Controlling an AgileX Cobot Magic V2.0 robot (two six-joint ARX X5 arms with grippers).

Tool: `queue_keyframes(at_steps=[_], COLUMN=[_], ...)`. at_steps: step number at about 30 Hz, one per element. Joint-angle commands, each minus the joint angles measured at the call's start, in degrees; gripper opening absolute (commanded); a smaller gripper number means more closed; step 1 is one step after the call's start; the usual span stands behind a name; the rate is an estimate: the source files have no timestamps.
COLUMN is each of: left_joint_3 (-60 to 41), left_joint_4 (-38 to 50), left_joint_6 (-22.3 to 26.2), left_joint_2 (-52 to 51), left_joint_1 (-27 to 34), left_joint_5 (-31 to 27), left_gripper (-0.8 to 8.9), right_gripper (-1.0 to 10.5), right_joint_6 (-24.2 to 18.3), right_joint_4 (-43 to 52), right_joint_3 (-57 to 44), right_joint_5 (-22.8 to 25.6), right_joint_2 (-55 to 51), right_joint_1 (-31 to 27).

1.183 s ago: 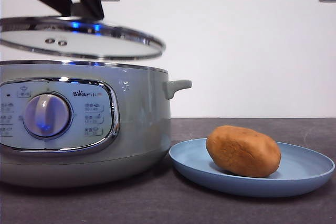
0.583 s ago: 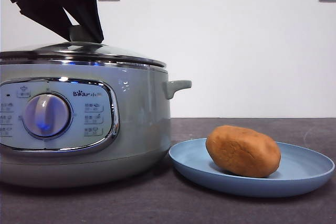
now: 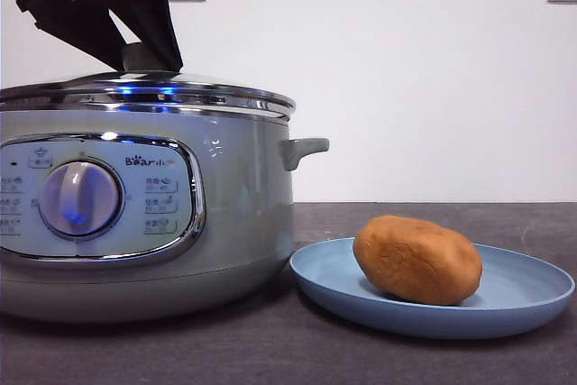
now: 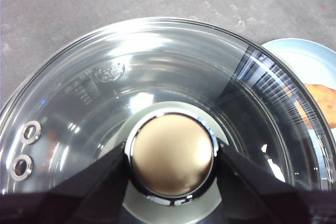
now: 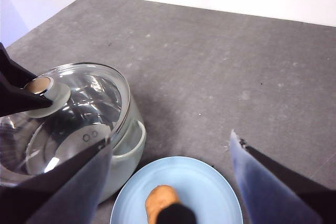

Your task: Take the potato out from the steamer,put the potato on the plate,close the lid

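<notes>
With the potato (image 3: 417, 259) lying on the plate (image 3: 527, 299) right of the steamer (image 3: 243, 214), only release remains: lid (image 3: 207, 92) sits on the rim, left end effector (image 4: 170, 156) clenched on its knob; right end effector (image 5: 170, 182) released, high above the plate

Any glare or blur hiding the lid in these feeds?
Front view: blue and white glints on the lid rim, edges sharp. Left wrist view: bright reflections streak the glass; knob clear in the left pincer. Right wrist view: near pincer jaws blurred.
</notes>
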Motion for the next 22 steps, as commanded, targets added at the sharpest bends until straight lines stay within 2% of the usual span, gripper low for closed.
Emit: queue_keyframes(at_steps=[1, 5, 15, 17, 20, 22], left_joint_3=[-0.39, -0.39, -0.39, -0.39, -0.31, -0.15], left_joint_4=[-1.09, -2.36, -1.62, -0.17, 2.56, 4.35], left_joint_6=[-0.55, 0.46, 0.50, 0.48, 0.31, 0.31], left_joint_2=[-0.35, -0.35, -0.35, -0.35, -0.35, -0.37], left_joint_1=[0.00, 0.00, 0.00, 0.02, 0.02, 0.00], left_joint_5=[-1.14, -5.55, -5.55, -5.57, -5.55, -5.53], left_gripper=[-0.08, -0.08, 0.10, 1.26, 3.82, 4.35], right_gripper=[3.8, 3.8, 3.8, 3.8, 3.8, 3.8], right_joint_6=[0.52, 0.52, 0.52, 0.52, 0.52, 0.52], right_joint_4=[0.31, 0.28, 0.00, -0.28, -0.66, -0.72], right_joint_3=[0.17, 0.17, 0.17, 0.17, 0.17, 0.17], right_joint_5=[0.15, 0.13, 0.11, 0.11, 0.11, 0.11], right_joint_2=[-0.02, -0.02, -0.02, -0.02, -0.02, -0.02], right_joint_1=[-0.04, -0.04, -0.04, -0.04, -0.04, -0.04])
